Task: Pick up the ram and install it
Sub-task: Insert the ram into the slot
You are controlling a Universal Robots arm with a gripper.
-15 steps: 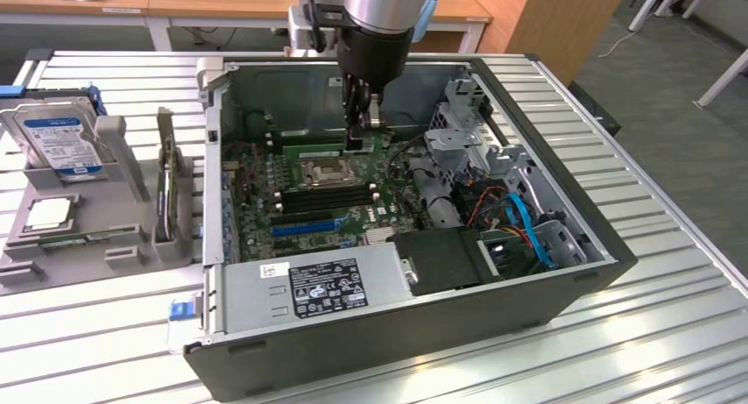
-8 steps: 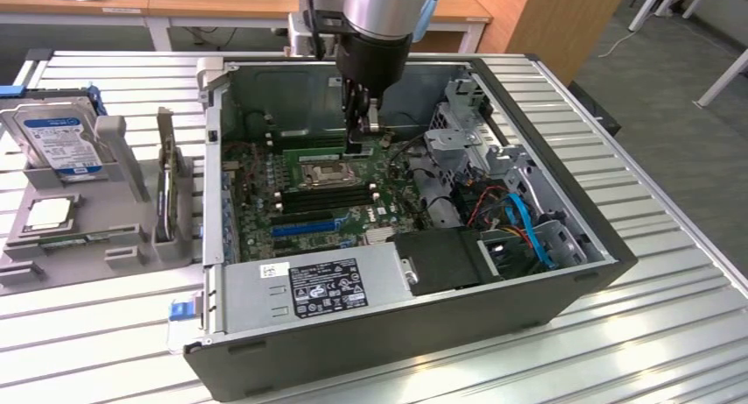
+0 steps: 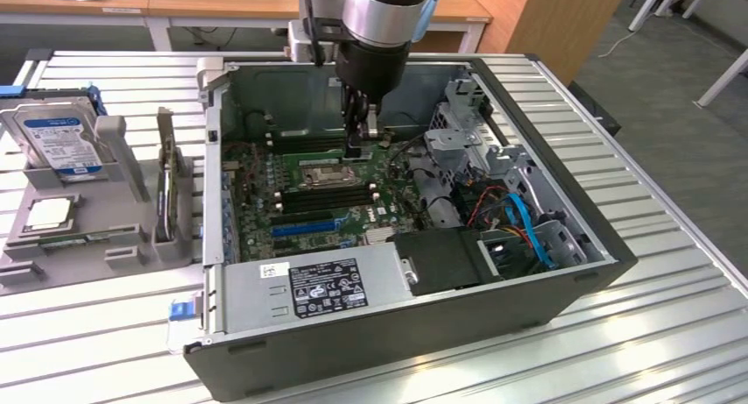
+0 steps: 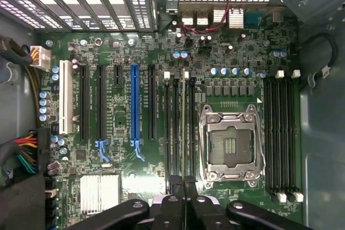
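The ram [image 3: 65, 239] looks like the long, narrow green stick held in my gripper, inside the open computer case [image 3: 409, 334]. My gripper [image 3: 360, 148] hangs inside the case over the motherboard [image 3: 263, 172], near the CPU socket [image 3: 325, 170]. Its black fingers [image 4: 173, 187] are shut on the ram. In the wrist view, the gripper [image 4: 181, 179] sits at one end of a pair of black memory slots [image 4: 175, 127] beside the CPU socket [image 4: 232, 144]. A second group of memory slots [image 4: 280, 133] lies beyond the socket.
The grey holder at the exterior view's left carries a hard drive [image 3: 59, 141], a square silver CPU chip [image 3: 49, 213] and an upright expansion card [image 3: 166, 189]. Inside the case are the power supply [image 3: 315, 286], drive cage [image 3: 468, 137], blue and red cables [image 3: 526, 229] and a blue expansion slot [image 4: 135, 100].
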